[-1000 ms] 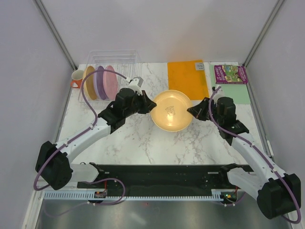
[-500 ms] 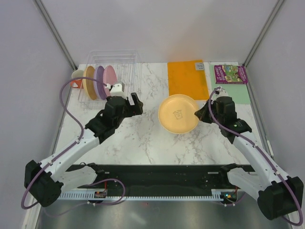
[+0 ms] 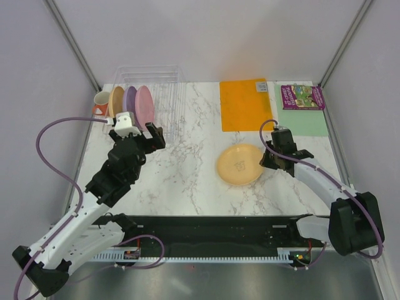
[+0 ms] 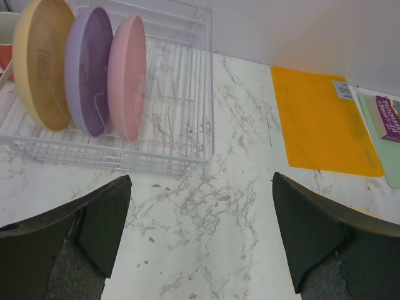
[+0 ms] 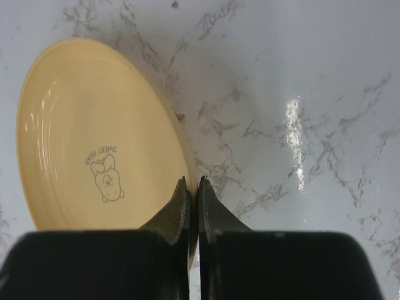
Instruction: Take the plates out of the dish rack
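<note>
1. From above, my right claw (image 3: 267, 160) is pinched tight on the right rim of the loose yellow plate (image 3: 240, 164). The plate sits low over the marble table (image 3: 187, 175), in front of the orange mat (image 3: 245, 103) and well apart from the dish rack (image 3: 150, 74). I judge the rim is the only purchase so shallow a plate offers. My left claw (image 3: 136, 134) is spread wide and holds nothing, aimed at the rack. I cannot tell from here whether the loose plate rests fully on the table.

2. At my left wrist, my left claw (image 4: 203, 225) has only bare marble between its parted fingers. Ahead in the dish rack (image 4: 206, 75), the racked yellow plate (image 4: 40, 62), purple plate (image 4: 87, 72) and pink plate (image 4: 128, 75) stand on edge in the wire slots. The pink one faces the vacant slots, so I judge it the easiest to reach. The mug (image 4: 6, 37) is cut off at the frame's edge, and the rack's clear walls are hard to trace.

3. At my right wrist, my right claw (image 5: 192, 187) shows only a thin slit between its fingers. The rim of the loose yellow plate (image 5: 94, 144) runs in beneath them. My own dark body hides the plate's near edge and the contact itself.
</note>
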Robot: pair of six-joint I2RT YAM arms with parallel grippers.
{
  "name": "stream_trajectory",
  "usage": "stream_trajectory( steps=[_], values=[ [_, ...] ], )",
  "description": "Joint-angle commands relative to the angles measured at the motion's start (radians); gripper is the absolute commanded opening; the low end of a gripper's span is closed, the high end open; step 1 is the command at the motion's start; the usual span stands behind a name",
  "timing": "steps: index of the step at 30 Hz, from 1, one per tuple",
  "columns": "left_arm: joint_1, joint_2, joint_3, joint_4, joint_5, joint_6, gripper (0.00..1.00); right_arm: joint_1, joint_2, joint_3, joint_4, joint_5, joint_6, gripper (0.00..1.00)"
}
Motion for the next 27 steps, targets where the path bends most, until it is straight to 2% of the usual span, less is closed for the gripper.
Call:
stream_trajectory(
  steps=[1,4,5,6,7,10,15,19,22,25,27],
  values=[
    [0.005,0.012,0.004,0.009,-0.077,0.072,1.00,-0.001,0.045,-0.005,-0.003,0.063,0.010,0.00],
    [0.006,0.025,0.024,-0.002,-0.098,0.079,1.00,0.000,0.070,-0.001,-0.008,0.066,0.012,0.01],
    [0.008,0.032,0.032,-0.002,-0.106,0.084,1.00,0.000,0.077,0.002,-0.010,0.062,0.012,0.11],
    [0.008,0.034,0.035,-0.002,-0.113,0.089,1.00,0.000,0.079,0.002,-0.011,0.056,0.012,0.25],
    [0.011,0.037,0.039,-0.002,-0.118,0.093,1.00,0.000,0.079,0.001,-0.013,0.054,0.014,0.46],
    [0.022,0.060,0.053,-0.002,-0.123,0.113,1.00,0.000,0.060,-0.004,-0.026,0.097,0.018,0.76],
    [0.075,0.127,0.081,0.008,-0.173,0.165,1.00,0.002,-0.045,0.035,-0.109,0.241,0.023,0.75],
    [0.257,0.243,0.128,0.047,-0.095,0.191,1.00,0.002,-0.230,0.068,-0.157,0.344,-0.002,0.77],
    [0.328,0.358,0.177,0.113,-0.074,0.268,1.00,0.003,-0.318,0.093,-0.166,0.319,-0.016,0.79],
    [0.370,0.475,0.248,0.146,-0.015,0.276,1.00,0.002,-0.335,0.116,-0.175,0.304,-0.019,0.80],
    [0.371,0.534,0.285,0.154,0.027,0.285,0.95,0.002,-0.328,0.128,-0.175,0.303,-0.028,0.80]
  ],
)
